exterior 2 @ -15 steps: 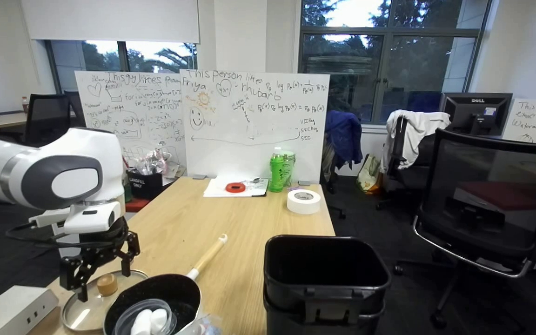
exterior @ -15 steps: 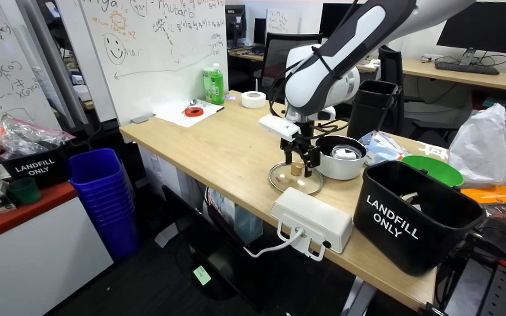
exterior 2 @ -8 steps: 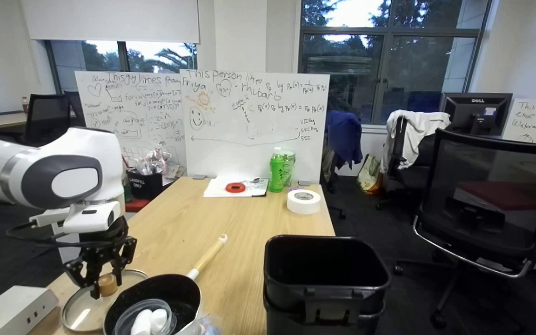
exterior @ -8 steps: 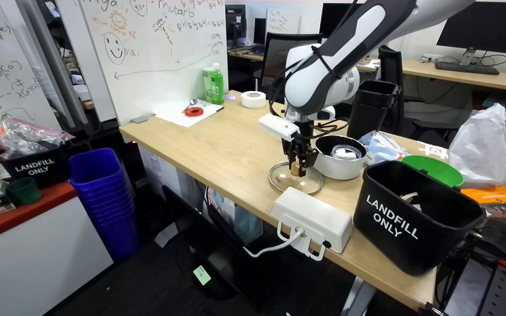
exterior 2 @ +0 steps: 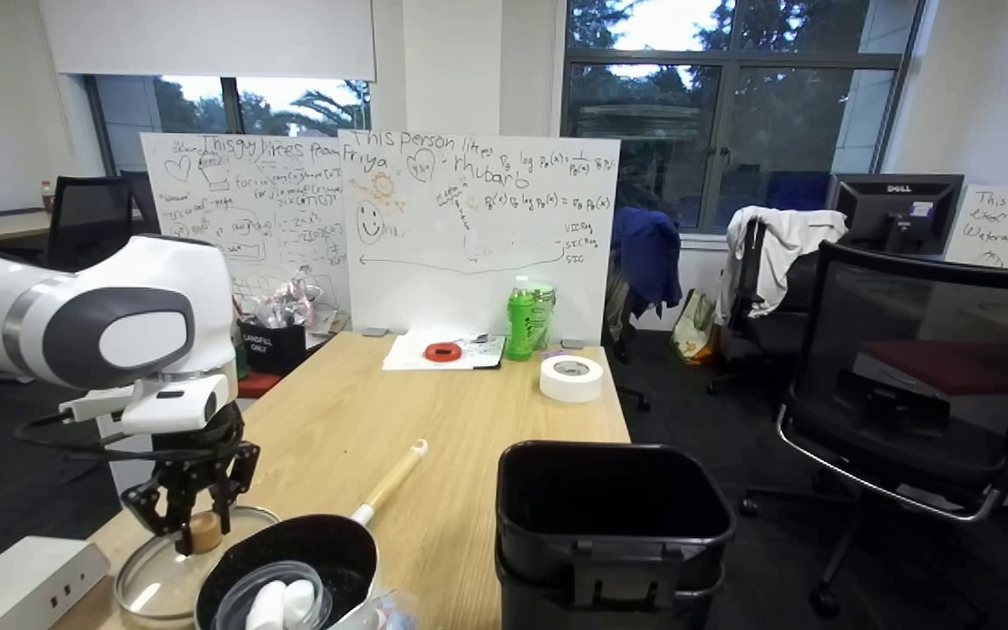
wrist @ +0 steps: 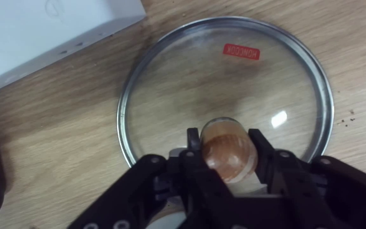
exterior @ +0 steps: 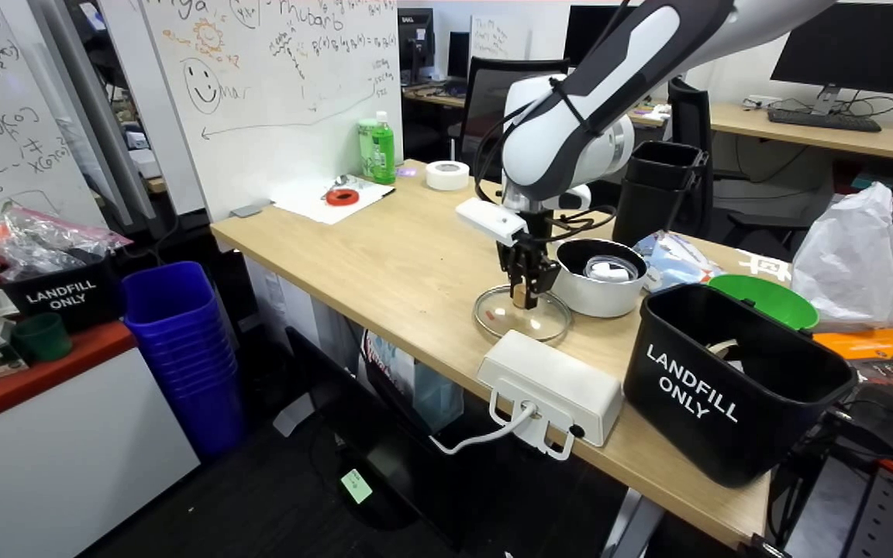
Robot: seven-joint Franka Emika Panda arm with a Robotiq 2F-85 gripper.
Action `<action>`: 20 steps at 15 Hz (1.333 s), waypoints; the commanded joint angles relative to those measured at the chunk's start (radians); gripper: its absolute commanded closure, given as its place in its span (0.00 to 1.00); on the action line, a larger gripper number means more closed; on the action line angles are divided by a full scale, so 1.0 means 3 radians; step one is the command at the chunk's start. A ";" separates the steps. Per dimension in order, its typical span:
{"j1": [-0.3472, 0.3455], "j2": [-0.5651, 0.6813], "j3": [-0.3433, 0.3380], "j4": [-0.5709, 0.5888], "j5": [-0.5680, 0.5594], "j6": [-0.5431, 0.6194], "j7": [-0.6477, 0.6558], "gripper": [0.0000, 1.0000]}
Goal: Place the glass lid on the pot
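The glass lid (wrist: pixel 183 79) is a clear disc with a metal rim, a red label and a wooden knob (wrist: pixel 229 156) in its middle. My gripper (wrist: pixel 226 140) is shut on that knob, one finger on each side. In both exterior views the gripper (exterior: pixel 524 296) points straight down over the lid (exterior 2: pixel 154 577). The lid lies level at table height or a hair above it; I cannot tell which. Right beside it stands the white pot (exterior: pixel 598 298), dark inside, with a wooden handle (exterior 2: pixel 395 481). A clear plastic container (exterior 2: pixel 320 604) with white pieces sits inside the pot.
A white box (exterior: pixel 551 380) with a cable stands close to the lid at the table edge. A black LANDFILL ONLY bin (exterior: pixel 694 403), a green bowl (exterior: pixel 764 298) and a plastic packet (exterior: pixel 675 256) are near the pot. A tall black bin (exterior 2: pixel 613 525) stands beyond the pot.
The gripper has gone from open around the knob to shut on it. Over the last half second the arm, and the lid with it, have shifted up very slightly.
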 commanded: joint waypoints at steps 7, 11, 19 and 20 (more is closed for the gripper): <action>-0.0072 -0.0201 0.0080 0.0126 0.0085 -0.0102 -0.0250 0.84; -0.0050 -0.0357 0.0061 0.0150 0.0036 -0.0289 -0.0281 0.84; -0.0031 -0.0664 -0.0035 0.0196 -0.0016 -0.0358 0.0018 0.84; -0.0030 -0.0687 -0.0063 0.0193 -0.0035 -0.0371 0.0106 0.84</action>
